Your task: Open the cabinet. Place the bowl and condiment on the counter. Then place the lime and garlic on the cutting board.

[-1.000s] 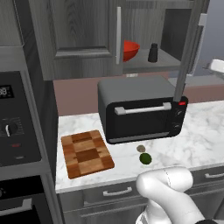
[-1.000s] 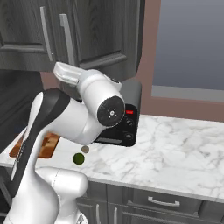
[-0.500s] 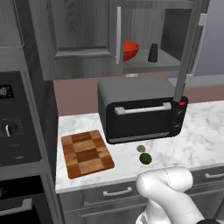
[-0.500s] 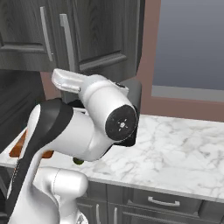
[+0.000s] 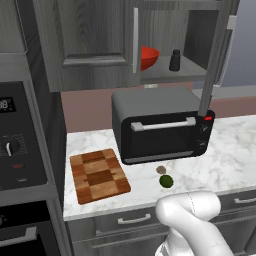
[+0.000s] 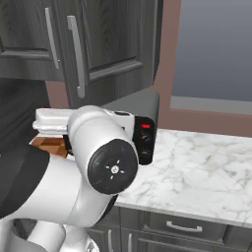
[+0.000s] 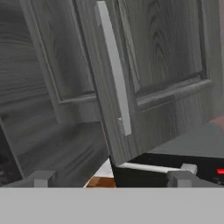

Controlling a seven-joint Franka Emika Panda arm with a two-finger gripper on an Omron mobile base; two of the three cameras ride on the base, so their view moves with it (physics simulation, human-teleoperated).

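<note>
The cabinet [image 5: 95, 45] has its right door [image 5: 216, 55] swung out, so the shelf shows. On that shelf sit the red bowl [image 5: 149, 56] and the dark condiment [image 5: 174, 60]. Below, on the counter [image 5: 225, 160], the garlic [image 5: 161, 170] and the lime [image 5: 167, 181] lie in front of the toaster oven, right of the cutting board [image 5: 98, 175]. In the hand view my gripper [image 7: 112, 179] is open with nothing between its fingertips [image 7: 43, 178]. It faces the open door's outer face [image 7: 166, 57] and silver handle [image 7: 114, 65], apart from both.
A black toaster oven [image 5: 160, 127] stands on the counter under the cabinet, close below the open door. A stove front with a dial [image 5: 12, 145] is at the left. Grey drawers [image 6: 187, 226] run under the worktop. My own arm [image 6: 93, 167] blocks much of the right base view.
My arm has swung lower and nearer to the right base camera, now covering the lime there. The bowl, condiment, lime and garlic have not moved.
</note>
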